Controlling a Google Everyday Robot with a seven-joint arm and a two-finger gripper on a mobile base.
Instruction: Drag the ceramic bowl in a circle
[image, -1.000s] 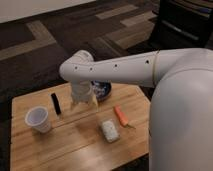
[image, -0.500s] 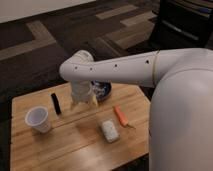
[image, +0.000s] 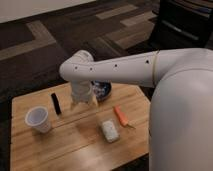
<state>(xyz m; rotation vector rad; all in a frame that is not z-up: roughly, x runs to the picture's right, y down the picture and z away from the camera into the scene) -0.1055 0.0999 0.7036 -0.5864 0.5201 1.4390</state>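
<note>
On the left side of the table a white cup stands upright. It is well apart from the work, so I think it will not get bumped. Next to it lies a black stick, flat on the wood.

Then comes the gripper. It points down at the table, at the left edge of the bowl, and hides part of it. The gripper is part open, not clenched on the rim. It hangs well above the table, so it is not pulling the bowl along.

The bowl is at the back of the table, near the middle, sitting flat.

In front lie a white lump and an orange carrot. Both are near the bowl, so a wide circle could knock them.

The big white arm reaches in from the right, over the table.
</note>
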